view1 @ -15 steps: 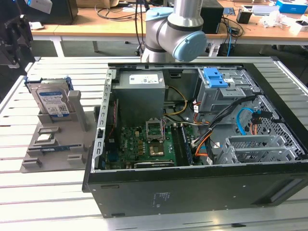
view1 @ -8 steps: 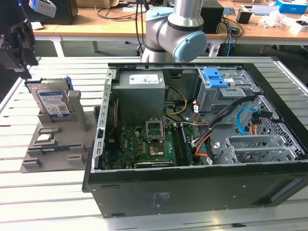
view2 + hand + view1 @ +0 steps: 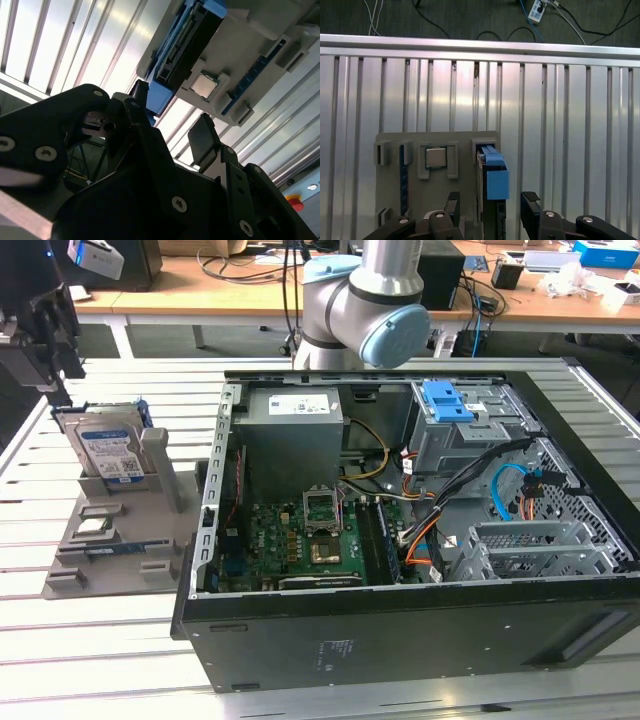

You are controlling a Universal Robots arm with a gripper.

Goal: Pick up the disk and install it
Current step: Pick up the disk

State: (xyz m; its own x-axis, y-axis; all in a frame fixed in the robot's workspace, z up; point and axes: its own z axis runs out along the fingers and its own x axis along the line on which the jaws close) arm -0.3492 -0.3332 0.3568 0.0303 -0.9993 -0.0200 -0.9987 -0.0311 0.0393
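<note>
The disk (image 3: 110,450) stands on edge in a grey holder (image 3: 120,540) at the table's (image 3: 90,660) edge on the exterior view's left, beside the case (image 3: 400,640). The gripper (image 3: 491,200) hangs above, jaws spread wide either side of the disk, clear of it.

Disk (image 3: 495,172) end prob. behind pincer (image 3: 491,197).
</note>
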